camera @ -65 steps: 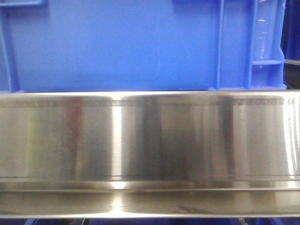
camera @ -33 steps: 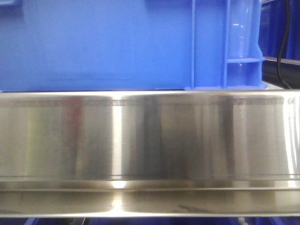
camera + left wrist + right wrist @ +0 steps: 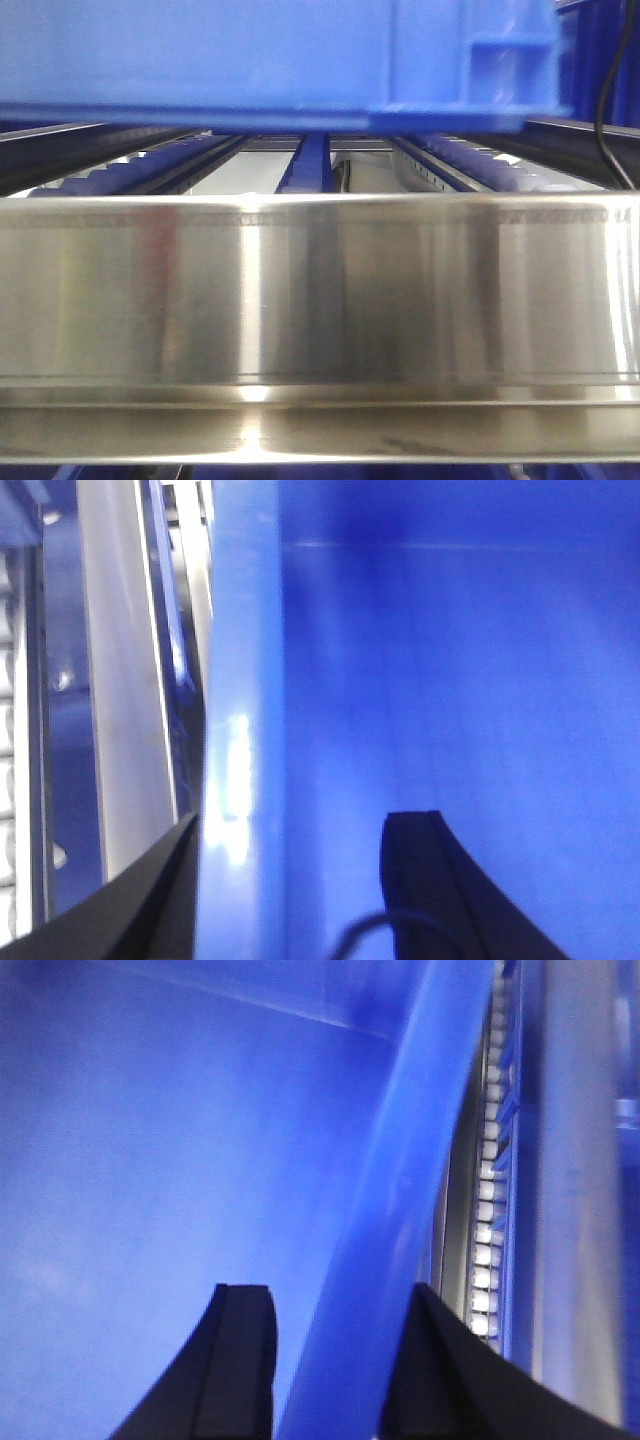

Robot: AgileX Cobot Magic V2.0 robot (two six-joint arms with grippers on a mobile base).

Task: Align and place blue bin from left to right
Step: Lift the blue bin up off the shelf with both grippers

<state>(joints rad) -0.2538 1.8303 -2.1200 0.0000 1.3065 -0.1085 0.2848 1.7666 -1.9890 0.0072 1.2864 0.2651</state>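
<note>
step: lift bright-blue rectangular plastic bin [image 3: 250, 50] upward | left gripper [image 3: 300, 820], right gripper [image 3: 332, 1290]: each clamps a side wall | tip: keep level above brushed-steel rail [image 3: 320, 300]

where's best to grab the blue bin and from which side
Grip the blue bin by its two end walls from above: each thin upright rim fits between jaws, one finger inside, one outside, as the left gripper and right gripper straddle them.

Brushed steel rail [image 3: 320, 300] in fg, roller tracks [image 3: 150, 165] behind, black cable [image 3: 600, 110] at R
</note>
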